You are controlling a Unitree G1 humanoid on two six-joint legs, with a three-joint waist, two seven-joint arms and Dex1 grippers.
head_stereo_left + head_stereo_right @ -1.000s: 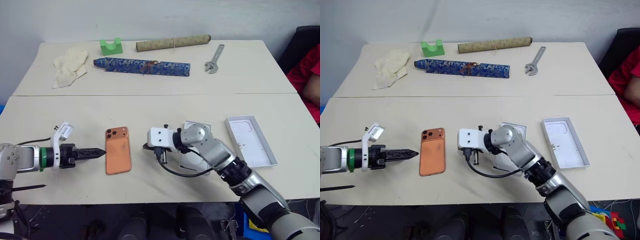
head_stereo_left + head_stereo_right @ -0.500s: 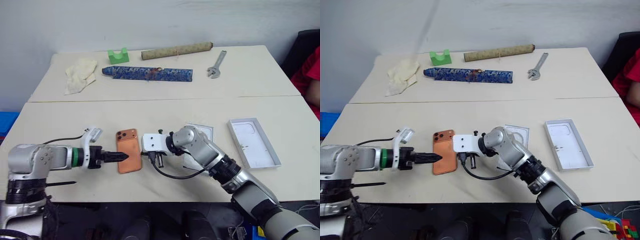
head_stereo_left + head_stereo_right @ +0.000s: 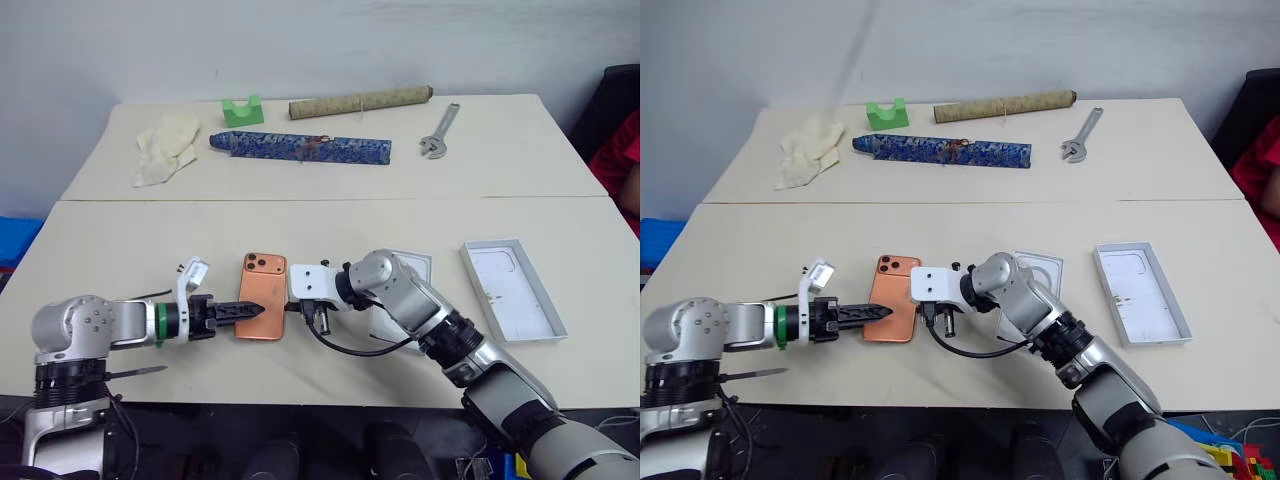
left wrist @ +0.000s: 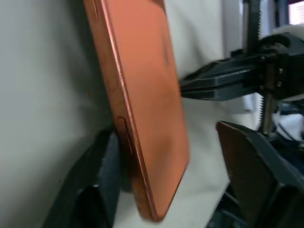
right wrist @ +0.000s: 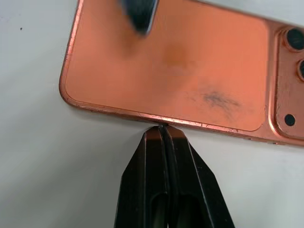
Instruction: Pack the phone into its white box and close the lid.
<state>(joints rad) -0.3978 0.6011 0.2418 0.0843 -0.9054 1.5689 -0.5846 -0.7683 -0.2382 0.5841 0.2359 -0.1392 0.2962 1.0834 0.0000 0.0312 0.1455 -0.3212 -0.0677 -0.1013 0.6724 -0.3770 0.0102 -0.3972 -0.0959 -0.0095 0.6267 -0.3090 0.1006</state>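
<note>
While lying back-up on the near table (image 3: 120, 240), the phone (image 3: 263, 310) has the left gripper (image 3: 252, 310) straddling its left edge, fingers parted, not clamped. Right gripper (image 5: 164, 130): closed, tips touching the opposite edge. Lid (image 3: 514, 290): well right.

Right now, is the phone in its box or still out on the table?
Out. The phone lies back-up on the bare table, camera bump showing, between the left hand and the right hand.

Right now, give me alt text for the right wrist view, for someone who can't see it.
The right gripper, its two black fingers shut together, touches its tips to the long edge of a copper-orange phone lying back-up on a pale table. The phone's camera bump is at one end, and a dark blurred finger of the left gripper overlaps its far edge.
</note>
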